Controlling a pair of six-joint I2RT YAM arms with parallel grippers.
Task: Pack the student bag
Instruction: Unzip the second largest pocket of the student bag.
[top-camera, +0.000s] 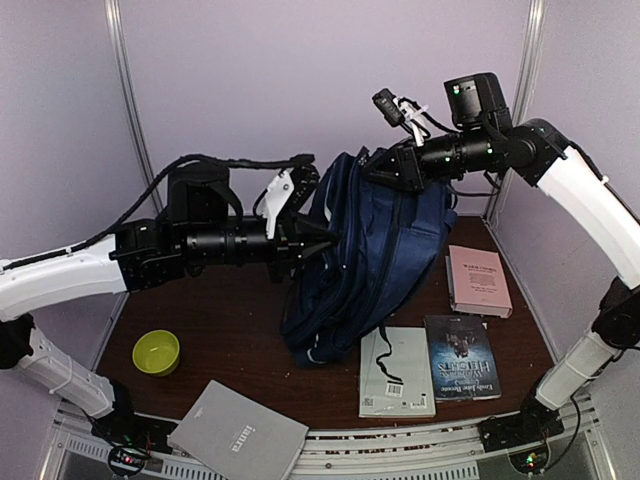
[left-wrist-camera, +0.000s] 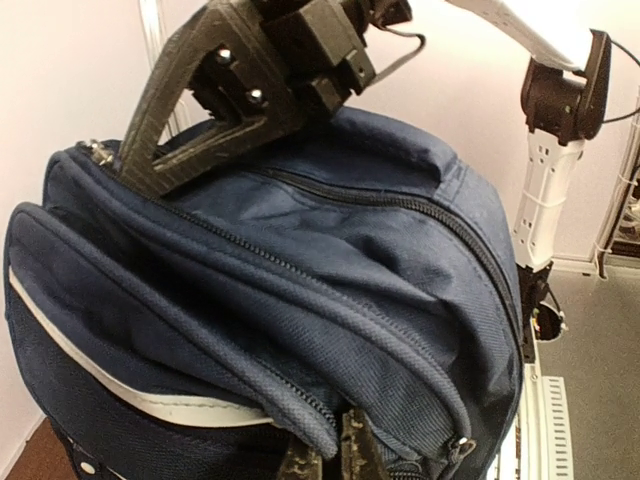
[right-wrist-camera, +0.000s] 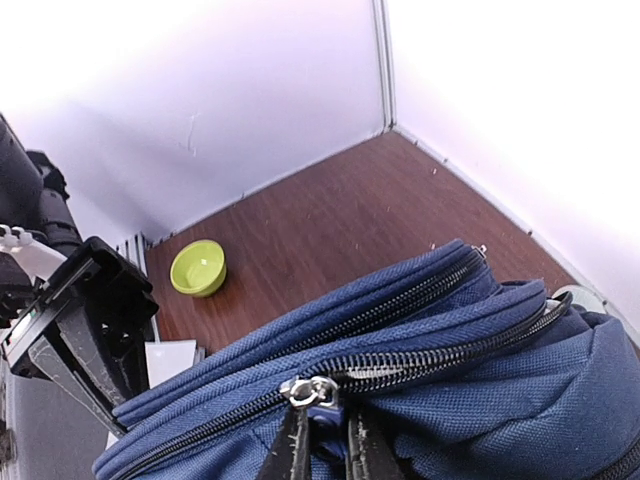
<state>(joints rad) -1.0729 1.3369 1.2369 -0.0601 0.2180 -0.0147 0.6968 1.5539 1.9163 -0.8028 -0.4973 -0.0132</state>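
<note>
The student bag (top-camera: 385, 260) stands mid-table (top-camera: 230, 310), held upright between both arms, its foot just beside a pale book (top-camera: 397, 372). From the top view the left gripper (top-camera: 325, 243) is buried in the bag's left flank and the right gripper (top-camera: 372, 168) is sunk in its crown, so the jaws are unreadable there. The wrist cameras help, barely. The left's fingers (left-wrist-camera: 352, 455), cut off at the bottom edge, are pressed together on a pocket's piped rim. The right's fingers (right-wrist-camera: 288, 455), cropped too, pinch the fabric just under a zip pull (right-wrist-camera: 310, 390). The left arm lies level, reaching rightward. The right arm climbs from its near base, elbows over and points left at the bag's top. A green bowl (top-camera: 157, 352) sits near left.
</note>
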